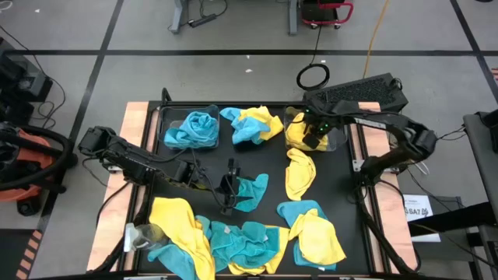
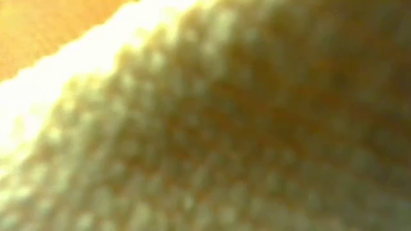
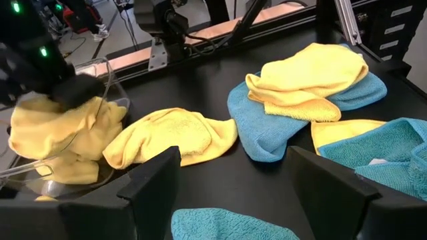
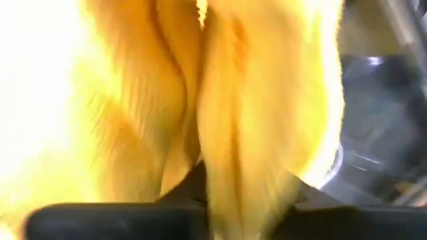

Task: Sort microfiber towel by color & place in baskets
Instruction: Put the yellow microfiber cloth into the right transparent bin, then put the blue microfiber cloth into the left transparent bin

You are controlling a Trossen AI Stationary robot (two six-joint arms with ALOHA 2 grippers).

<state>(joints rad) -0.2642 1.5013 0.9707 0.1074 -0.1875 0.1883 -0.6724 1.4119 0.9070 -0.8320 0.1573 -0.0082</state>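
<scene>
1. A yellow towel is being pinched by the right gripper inside the clear basket.
2. The left gripper is being held spread over a teal towel on the surface.

It is a robot lab: a grey floor with black tape lines, loose cables, and a framed bench with two arms.

Grey concrete floor crossed by dark tape lines. Black table top framed with pale wooden edges. Coiled black cable beyond the table, thin yellow cord nearby, red-framed cart at the far edge.
</scene>
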